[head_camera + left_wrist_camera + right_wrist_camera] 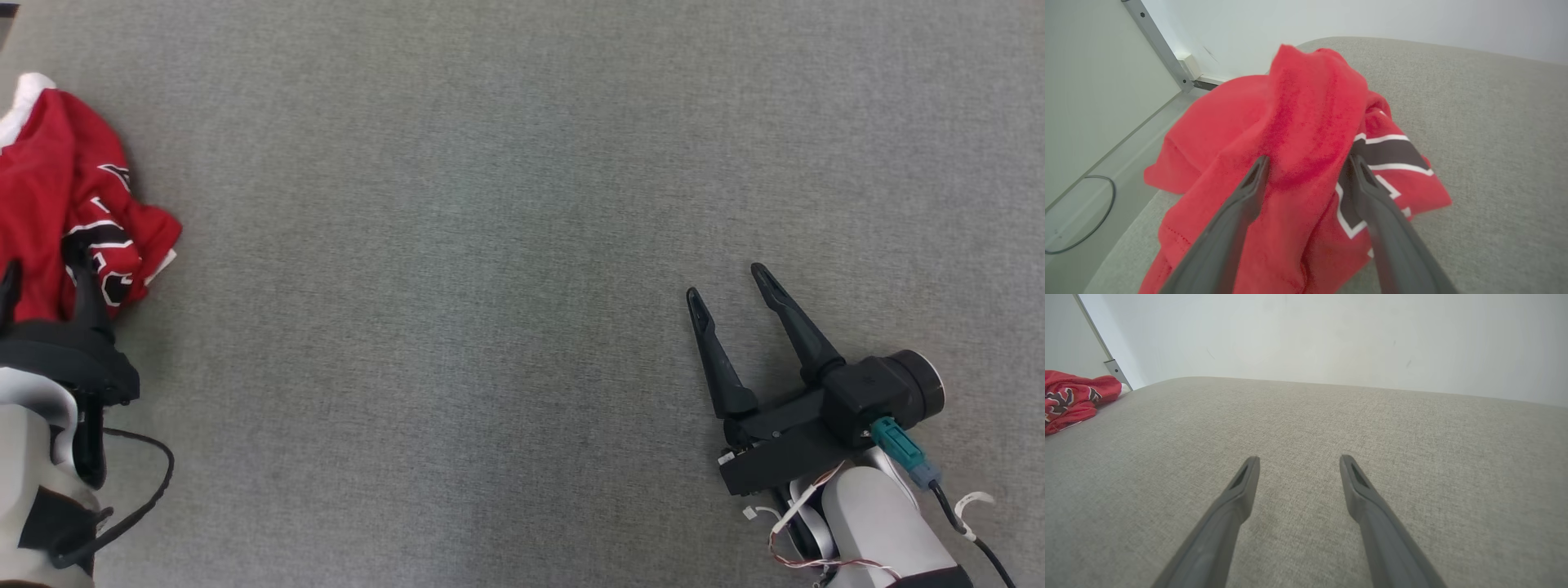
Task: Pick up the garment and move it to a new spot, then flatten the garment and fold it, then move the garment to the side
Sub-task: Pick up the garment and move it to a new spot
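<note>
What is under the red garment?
The grey cloth-covered surface shows around the red garment and runs beneath it. Whether anything else lies under its crumpled folds is hidden.

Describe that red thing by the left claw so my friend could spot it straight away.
Start from the wide grey fabric surface in front of the robot. At its left edge, where the left gripper stands open either side of a raised fold, lies a crumpled red garment. Against the plain grey it stands out by its bright colour, black-and-white printed shapes and white trim.
</note>
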You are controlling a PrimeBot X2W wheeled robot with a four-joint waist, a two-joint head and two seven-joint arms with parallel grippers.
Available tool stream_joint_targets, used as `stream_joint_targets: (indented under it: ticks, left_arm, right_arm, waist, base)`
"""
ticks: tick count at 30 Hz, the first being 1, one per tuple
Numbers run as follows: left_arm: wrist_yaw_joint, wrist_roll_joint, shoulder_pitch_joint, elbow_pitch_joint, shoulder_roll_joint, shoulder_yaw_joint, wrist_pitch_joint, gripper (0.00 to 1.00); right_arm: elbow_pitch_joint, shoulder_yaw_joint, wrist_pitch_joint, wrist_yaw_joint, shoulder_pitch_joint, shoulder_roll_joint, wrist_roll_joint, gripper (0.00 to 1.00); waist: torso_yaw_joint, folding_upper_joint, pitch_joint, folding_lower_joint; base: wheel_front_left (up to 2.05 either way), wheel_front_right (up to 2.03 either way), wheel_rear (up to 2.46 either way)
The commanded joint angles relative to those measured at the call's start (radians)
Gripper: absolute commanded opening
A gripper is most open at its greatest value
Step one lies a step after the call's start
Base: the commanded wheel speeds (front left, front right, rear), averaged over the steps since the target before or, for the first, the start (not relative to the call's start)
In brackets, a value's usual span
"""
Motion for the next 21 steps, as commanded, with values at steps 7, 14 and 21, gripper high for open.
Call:
stream_joint_targets:
  ticks: [7,14,21]
  left_arm:
    - [0.024,0.044,-0.016,0.025,0.015,-0.015,-0.019,0.00]
    - [0.015,0.126,-0.002,-0.150,0.024,-0.050,-0.019,0.00]
    - [-0.001,0.197,-0.049,-0.301,0.032,-0.158,-0.019,0.00]
  right_arm:
    - [0.023,-0.001,0.000,-0.003,0.008,0.022,-0.002,1.00]
    - [0.032,0.010,0.000,-0.003,0.011,0.063,0.014,1.00]
    - [0.056,0.015,0.000,-0.003,0.004,0.107,0.034,1.00]
  waist:
    - [-0.015,-0.0001,-0.022,-0.0001]
    - [-0.032,-0.0001,-0.083,-0.0001]
    - [-0.093,-0.0001,-0.144,-0.0001]
  base:
    - [0.00,0.00,0.00]
    - [0.00,0.00,0.00]
    - [0.00,0.00,0.00]
